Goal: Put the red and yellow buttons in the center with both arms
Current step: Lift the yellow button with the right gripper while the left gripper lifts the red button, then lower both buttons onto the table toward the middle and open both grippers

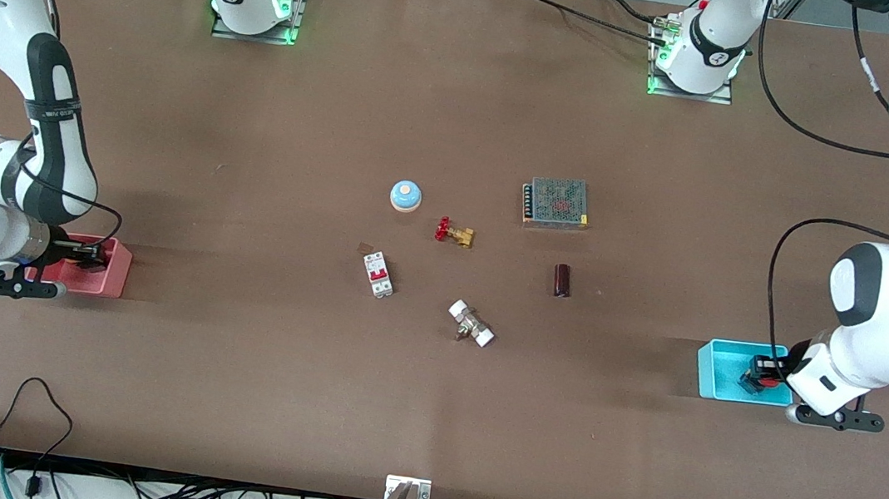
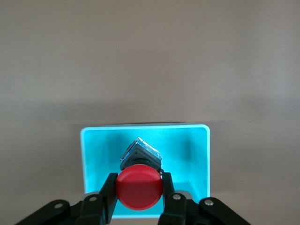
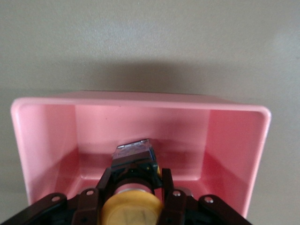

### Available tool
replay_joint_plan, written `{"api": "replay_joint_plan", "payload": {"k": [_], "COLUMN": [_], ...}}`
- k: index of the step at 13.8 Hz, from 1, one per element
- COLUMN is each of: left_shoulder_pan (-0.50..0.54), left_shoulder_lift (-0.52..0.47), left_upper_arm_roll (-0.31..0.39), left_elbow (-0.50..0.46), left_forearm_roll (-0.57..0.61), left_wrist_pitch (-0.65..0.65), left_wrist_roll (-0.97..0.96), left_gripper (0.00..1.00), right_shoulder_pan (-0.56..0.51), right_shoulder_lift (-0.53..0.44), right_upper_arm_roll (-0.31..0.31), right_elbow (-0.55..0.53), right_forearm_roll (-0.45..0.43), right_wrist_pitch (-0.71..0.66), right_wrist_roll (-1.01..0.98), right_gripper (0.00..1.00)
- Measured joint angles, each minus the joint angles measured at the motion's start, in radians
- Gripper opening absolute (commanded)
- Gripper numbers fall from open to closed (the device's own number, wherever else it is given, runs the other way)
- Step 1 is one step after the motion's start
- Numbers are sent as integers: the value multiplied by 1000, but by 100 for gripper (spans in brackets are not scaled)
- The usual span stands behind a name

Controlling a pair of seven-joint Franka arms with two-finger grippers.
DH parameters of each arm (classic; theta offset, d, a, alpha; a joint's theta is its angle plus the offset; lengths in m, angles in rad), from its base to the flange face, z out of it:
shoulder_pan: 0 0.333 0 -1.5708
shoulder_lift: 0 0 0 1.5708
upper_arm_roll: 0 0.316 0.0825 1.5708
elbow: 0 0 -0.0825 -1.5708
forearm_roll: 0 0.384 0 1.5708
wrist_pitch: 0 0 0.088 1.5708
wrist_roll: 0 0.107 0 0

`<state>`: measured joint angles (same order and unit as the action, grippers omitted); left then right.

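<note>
The red button, a round red cap on a dark body, is held up above the cyan bin at the left arm's end of the table. My left gripper is shut on its cap, one finger on each side; in the front view the left gripper is above that cyan bin. The yellow button is inside the pink bin at the right arm's end. My right gripper is shut on it; in the front view the right gripper is over the pink bin.
Around the table's middle lie a light-blue dome, a brass valve with a red handle, a white circuit breaker, a white-ended fitting, a dark red cylinder and a mesh-topped metal box.
</note>
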<state>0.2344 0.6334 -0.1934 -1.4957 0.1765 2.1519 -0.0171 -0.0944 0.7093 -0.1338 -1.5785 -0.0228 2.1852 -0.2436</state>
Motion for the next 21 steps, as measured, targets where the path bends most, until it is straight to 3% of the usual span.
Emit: {"api": "replay_joint_plan", "payload": {"k": [3, 6, 9, 14, 17, 21], "left_shoulder_pan": [-33, -106, -193, -330, -371, -382], "left_shoulder_lift": [-53, -74, -73, -29, 31, 76], "left_upper_arm_roll": [-9, -16, -20, -22, -23, -23], "left_elbow": [25, 29, 27, 21, 20, 20], "left_forearm_roll": [6, 6, 6, 6, -15, -102], "left_wrist_pitch": [-93, -143, -158, -157, -89, -12], "left_wrist_roll": [-24, -158, -320, -589, -693, -728], "left_gripper": [14, 14, 14, 15, 15, 16], "right_shoulder_pan": [3, 11, 44, 184, 297, 336], "right_shoulder_lift": [-74, -205, -247, -221, -213, -204], "right_upper_arm_roll": [7, 73, 130, 168, 170, 170], "right_elbow": [68, 105, 90, 34, -48, -191], "right_forearm_roll": [0, 23, 61, 85, 85, 85], "right_wrist_pitch": [-115, -306, -365, -348, -248, -90], "right_wrist_roll": [-29, -43, -16, 243, 427, 566], "right_gripper": [27, 29, 29, 27, 27, 27]}}
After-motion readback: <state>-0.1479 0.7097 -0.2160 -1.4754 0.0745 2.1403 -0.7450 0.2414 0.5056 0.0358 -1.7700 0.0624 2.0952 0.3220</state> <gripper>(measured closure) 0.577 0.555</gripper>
